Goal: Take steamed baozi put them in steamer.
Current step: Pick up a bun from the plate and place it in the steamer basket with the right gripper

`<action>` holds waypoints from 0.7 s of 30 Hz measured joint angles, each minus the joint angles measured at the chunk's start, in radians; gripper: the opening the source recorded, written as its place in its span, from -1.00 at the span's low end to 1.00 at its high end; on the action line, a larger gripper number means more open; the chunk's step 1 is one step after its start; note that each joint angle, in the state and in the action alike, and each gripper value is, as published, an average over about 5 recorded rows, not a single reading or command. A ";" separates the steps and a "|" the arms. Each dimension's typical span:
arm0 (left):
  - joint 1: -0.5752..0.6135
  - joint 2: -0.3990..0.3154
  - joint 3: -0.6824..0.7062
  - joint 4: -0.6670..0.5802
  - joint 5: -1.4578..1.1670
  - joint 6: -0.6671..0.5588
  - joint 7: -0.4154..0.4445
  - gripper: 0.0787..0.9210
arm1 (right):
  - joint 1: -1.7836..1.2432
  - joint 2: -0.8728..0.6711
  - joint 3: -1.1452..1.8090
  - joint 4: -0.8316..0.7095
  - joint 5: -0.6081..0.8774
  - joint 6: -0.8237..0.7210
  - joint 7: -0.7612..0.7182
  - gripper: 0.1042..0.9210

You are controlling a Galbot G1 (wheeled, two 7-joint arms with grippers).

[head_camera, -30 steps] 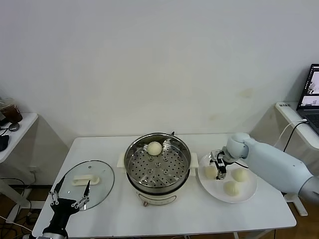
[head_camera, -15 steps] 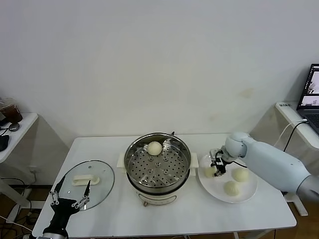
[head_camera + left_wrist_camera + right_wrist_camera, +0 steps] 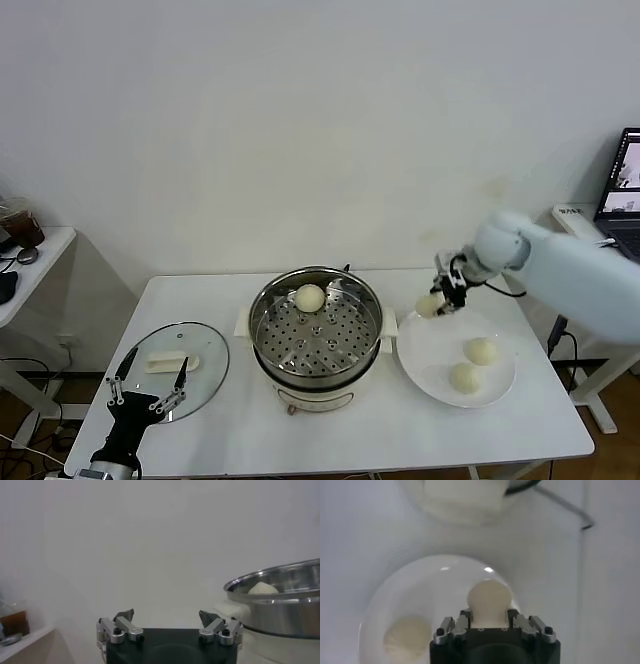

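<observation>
My right gripper (image 3: 436, 300) is shut on a cream-white baozi (image 3: 429, 305) and holds it in the air above the far left rim of the white plate (image 3: 430, 372). In the right wrist view that baozi (image 3: 489, 598) sits between my fingers. Two more baozi (image 3: 482, 350) (image 3: 464, 377) lie on the plate; one shows in the right wrist view (image 3: 407, 637). One baozi (image 3: 310, 297) lies on the perforated tray at the far side of the steel steamer (image 3: 316, 330). My left gripper (image 3: 148, 385) is open and empty, high over the table's front left.
A round glass lid (image 3: 180, 368) with a white handle lies on the table left of the steamer. The steamer's rim (image 3: 280, 597) shows in the left wrist view. A laptop (image 3: 622, 190) stands on a side table at the far right.
My right gripper has closed on a baozi and lifted it off the plate, moving up and back. Two baozi stay on the plate. The left arm has barely moved.
</observation>
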 measured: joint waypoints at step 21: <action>0.009 -0.001 -0.025 0.010 0.008 -0.005 -0.006 0.77 | 0.112 0.454 -0.173 -0.007 0.369 -0.269 0.218 -0.13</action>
